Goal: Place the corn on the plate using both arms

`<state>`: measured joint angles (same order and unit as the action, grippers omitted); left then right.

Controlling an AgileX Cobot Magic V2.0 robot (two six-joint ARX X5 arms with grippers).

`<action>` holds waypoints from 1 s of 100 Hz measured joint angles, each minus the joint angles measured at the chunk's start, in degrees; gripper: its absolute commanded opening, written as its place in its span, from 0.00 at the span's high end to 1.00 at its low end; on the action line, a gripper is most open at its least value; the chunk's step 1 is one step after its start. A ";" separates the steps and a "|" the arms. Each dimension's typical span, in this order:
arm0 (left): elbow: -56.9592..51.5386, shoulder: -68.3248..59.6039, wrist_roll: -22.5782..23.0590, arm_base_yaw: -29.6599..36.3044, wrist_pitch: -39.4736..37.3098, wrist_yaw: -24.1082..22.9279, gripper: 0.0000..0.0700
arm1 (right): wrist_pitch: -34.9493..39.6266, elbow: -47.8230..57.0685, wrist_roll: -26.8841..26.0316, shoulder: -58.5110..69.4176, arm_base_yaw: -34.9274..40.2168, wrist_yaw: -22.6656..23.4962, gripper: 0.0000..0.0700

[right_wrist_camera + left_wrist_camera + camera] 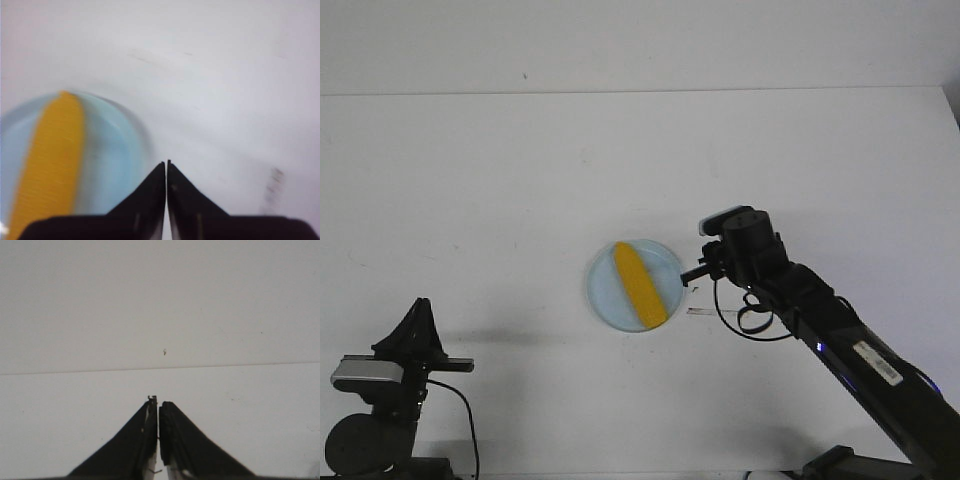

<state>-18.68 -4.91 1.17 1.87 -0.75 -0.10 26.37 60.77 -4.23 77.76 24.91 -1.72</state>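
The yellow corn [640, 284] lies diagonally across the pale blue plate [604, 296] in the middle of the white table. It also shows in the right wrist view, the corn [49, 155] on the plate [107, 155], blurred. My right gripper [692, 273] is shut and empty, its tip at the plate's right rim; in its own view the right gripper [166, 163] has its jaws together. My left gripper [420, 305] is at the near left, far from the plate. In its own view the left gripper [158, 401] is shut on nothing, over bare table.
A black cable [752, 316] loops under the right arm beside the plate. A small dark mark [703, 311] lies on the table right of the plate. The table's far edge [640, 92] meets a white wall.
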 measured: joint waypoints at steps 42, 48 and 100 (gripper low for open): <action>0.00 0.00 0.00 0.00 0.00 0.00 1.00 | -11.89 -21.03 1.05 -24.48 -19.37 -0.22 1.00; 0.00 0.00 0.00 0.00 0.00 0.00 1.00 | -16.68 -24.57 1.49 -28.26 -21.46 -0.22 1.00; 0.00 0.00 0.00 0.00 0.00 0.00 1.00 | -21.24 -37.00 7.06 -52.59 -23.69 0.17 0.99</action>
<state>-18.68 -4.91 1.17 1.87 -0.75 -0.10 5.13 23.77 2.83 25.17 1.21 -1.54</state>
